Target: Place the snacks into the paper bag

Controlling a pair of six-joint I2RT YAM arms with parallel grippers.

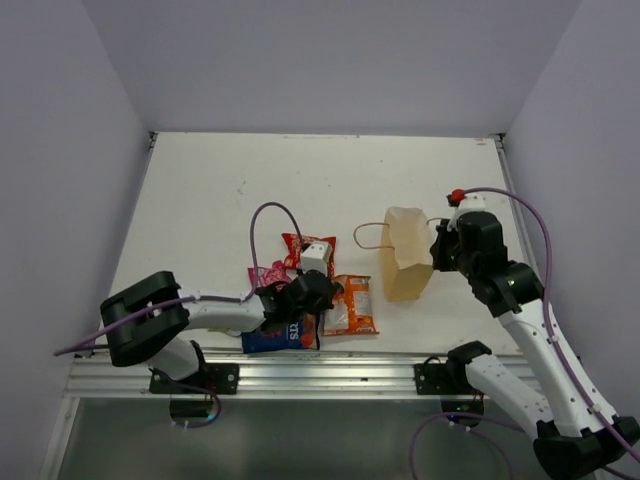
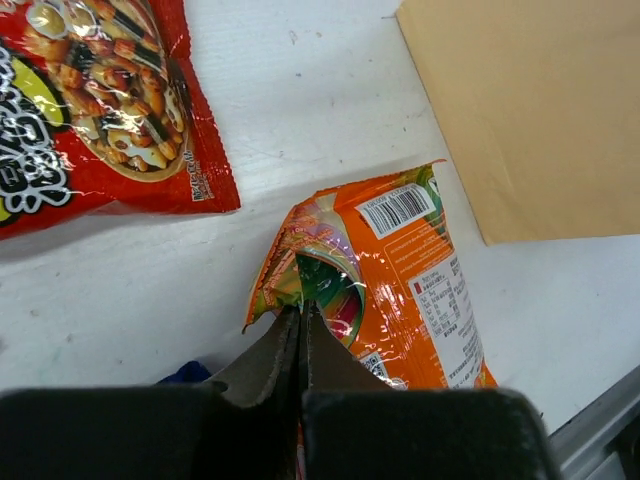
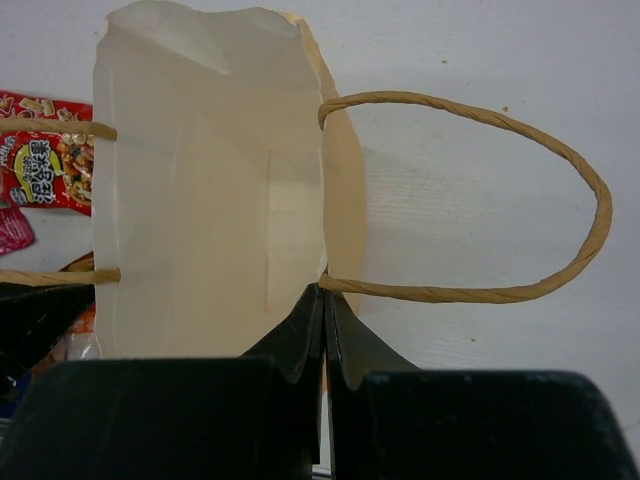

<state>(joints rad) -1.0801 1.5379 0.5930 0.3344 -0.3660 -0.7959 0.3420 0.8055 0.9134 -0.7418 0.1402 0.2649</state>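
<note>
We see both pincers closed, the left on a snack and the right on the bag.

Nearest to the arm bases, the blue packet (image 1: 272, 338) lies flat at the front edge of the table (image 1: 230, 180), partly under the left arm. Just above it, the left gripper (image 2: 301, 312) has its jaws pressed together on the crumpled far left corner of the orange packet (image 2: 405, 275), which lies beside the blue one. A little farther we find the pink packet (image 1: 268, 273) close to the left wrist, and behind it the red packet (image 2: 95, 110), flat on the table. To the right of the snacks is the bag (image 3: 200, 180), with nothing in its mouth. The right gripper (image 3: 322, 295) is fully shut on its rim, where one handle (image 3: 592, 215) starts.
</note>
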